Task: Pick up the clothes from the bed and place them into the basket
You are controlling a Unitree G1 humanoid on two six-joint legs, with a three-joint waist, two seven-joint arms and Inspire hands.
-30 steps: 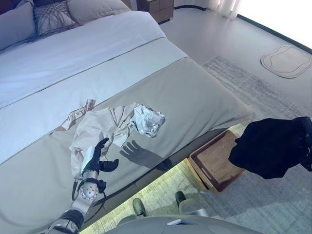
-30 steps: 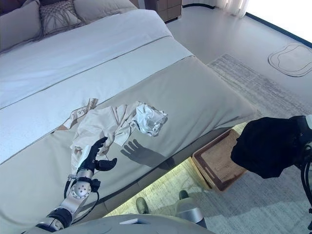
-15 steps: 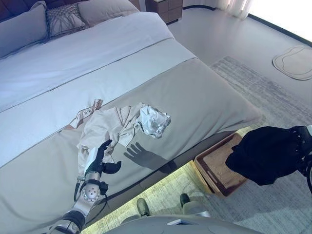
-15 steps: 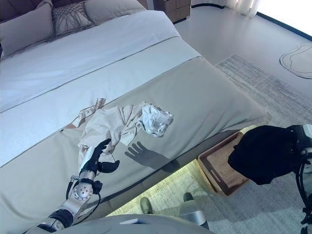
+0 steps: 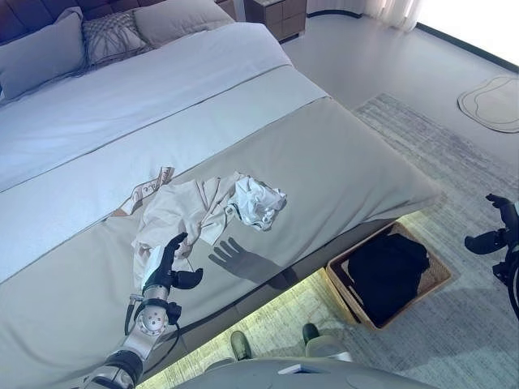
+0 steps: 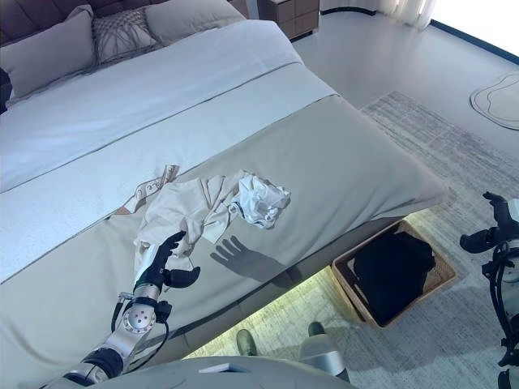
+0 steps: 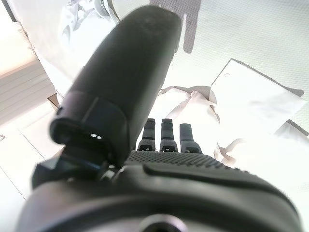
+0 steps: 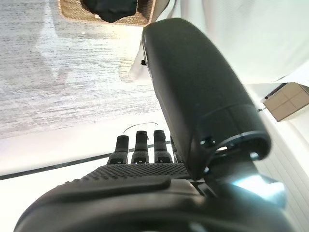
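Bedroom with a wide bed [image 5: 268, 154] under a beige cover and pale blue-white sheet, grey pillows [image 5: 73, 44] at the head, a pale grey patterned rug [image 5: 454, 162] on the floor beside it. Stood at the bed's foot edge, with a shallow rectangular woven wicker basket [image 5: 439, 278] on the floor just beside the bed's lit underside, probably set there for an easy drop. Held a crumpled black garment [image 5: 388, 270] inside the basket, slumped in a soft heap and filling most of it, one fold near the rim. Left on the bed a rumpled cream-white garment [image 5: 182, 212] with a crinkled white piece [image 5: 258, 200] bunched at its end nearest the basket, and a patterned beige strip [image 5: 146, 188] poking out on the far side; limp, creased, likely to sag and trail when lifted. Hovered over the cover at the cream garment's near edge: left hand [image 5: 166, 271], fingers relaxed and spread, thumb out, grasping nothing, seemingly poised for the next pick. Hung at the view's right edge, well apart from the basket: right hand [image 6: 495, 227], fingers released and empty. Judged about half done, one garment in, the pale pile not yet gathered.
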